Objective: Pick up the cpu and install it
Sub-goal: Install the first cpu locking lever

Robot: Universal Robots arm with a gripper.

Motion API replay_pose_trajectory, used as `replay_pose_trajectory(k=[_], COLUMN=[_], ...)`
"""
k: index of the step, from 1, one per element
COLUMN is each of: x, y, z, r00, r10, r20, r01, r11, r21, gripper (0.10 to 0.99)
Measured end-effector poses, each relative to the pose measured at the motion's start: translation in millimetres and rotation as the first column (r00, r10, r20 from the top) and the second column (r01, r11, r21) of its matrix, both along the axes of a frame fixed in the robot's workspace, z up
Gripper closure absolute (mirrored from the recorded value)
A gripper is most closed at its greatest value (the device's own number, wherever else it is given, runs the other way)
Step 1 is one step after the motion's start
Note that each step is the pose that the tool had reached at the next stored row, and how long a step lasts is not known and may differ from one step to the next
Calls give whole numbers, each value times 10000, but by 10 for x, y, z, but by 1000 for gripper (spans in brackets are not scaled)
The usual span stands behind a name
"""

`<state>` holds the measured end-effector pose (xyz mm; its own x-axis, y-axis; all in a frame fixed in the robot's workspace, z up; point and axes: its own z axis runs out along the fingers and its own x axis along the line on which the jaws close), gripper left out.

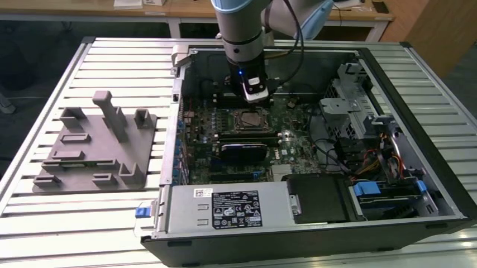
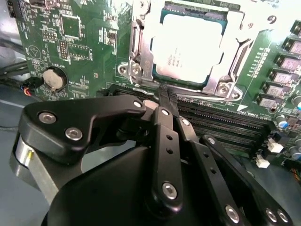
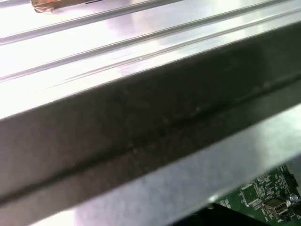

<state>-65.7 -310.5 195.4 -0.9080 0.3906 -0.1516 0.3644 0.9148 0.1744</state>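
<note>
The cpu, a flat square chip with a pale silver top, lies in the motherboard socket inside a metal frame. In the exterior view the cpu sits mid-board inside the open computer case. My gripper hovers just off one edge of the socket, over the memory slots. Its black fingers are pressed together with nothing between them. In the exterior view the gripper hangs from the arm just beyond the socket.
The grey plastic fixture with upright posts stands outside the case at the exterior view's left. In the case are a power supply, a drive cage and a black block. The case wall is close to the wrist.
</note>
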Motion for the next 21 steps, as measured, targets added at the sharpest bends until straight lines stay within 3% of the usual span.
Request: replay_pose_trajectory(k=[7,12,21], x=[6,5,6], y=[1,1,-18], z=[-1,-1,-7], r00=[10000,10000,9999], r10=[-40,-24,-13], r20=[0,11,151], r01=[40,24,10], r11=[10000,10000,9998], r21=[-37,91,202], gripper=[980,980,980])
